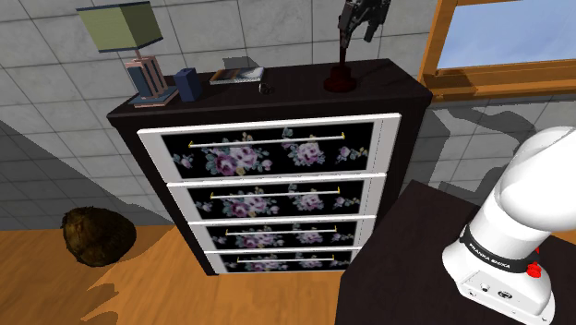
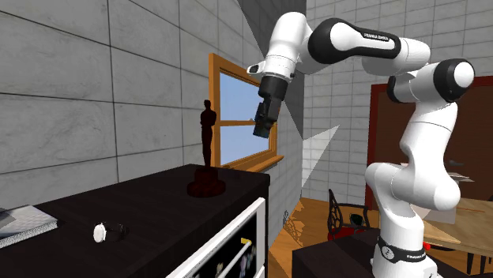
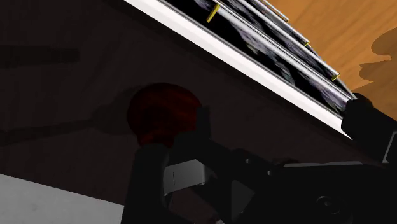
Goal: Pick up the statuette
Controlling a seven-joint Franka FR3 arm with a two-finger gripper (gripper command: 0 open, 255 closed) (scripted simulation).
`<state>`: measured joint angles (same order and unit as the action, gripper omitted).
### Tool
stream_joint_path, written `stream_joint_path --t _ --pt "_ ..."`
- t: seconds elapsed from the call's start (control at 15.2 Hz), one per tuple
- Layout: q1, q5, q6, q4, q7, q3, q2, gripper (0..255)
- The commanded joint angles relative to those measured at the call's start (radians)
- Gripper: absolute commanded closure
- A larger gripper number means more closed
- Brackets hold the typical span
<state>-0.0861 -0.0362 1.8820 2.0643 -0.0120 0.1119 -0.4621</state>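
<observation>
Hovering gripper (image 2: 261, 133) near statuette (image 2: 207, 150) (apart); statuette upright on dresser (image 2: 142, 215).

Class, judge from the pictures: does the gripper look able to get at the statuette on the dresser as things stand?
Probably yes. The gripper hangs close beside the statuette, level with its upper part, with nothing between them. The statuette stands upright and alone near the end of the dresser.

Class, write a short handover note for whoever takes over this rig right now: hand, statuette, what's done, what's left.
Hand: in the air close to the statuette, apart from it, holding nothing.
Statuette: upright on the dresser top, at the end nearest the window.
Done: no grasp yet.
Left: close on the statuette, then lift it.
</observation>
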Motion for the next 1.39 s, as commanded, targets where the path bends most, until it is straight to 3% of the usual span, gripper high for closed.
stream_joint_path --t 0.0,0.99,1.32 --pt "-0.009 -0.006 0.021 -0.057 0.005 0.014 0.05 0" --pt "-0.074 0.034 0.052 -0.583 0.055 0.128 0.411 0" --pt "-0.073 0.024 0.128 -0.479 0.05 0.124 0.381 0"
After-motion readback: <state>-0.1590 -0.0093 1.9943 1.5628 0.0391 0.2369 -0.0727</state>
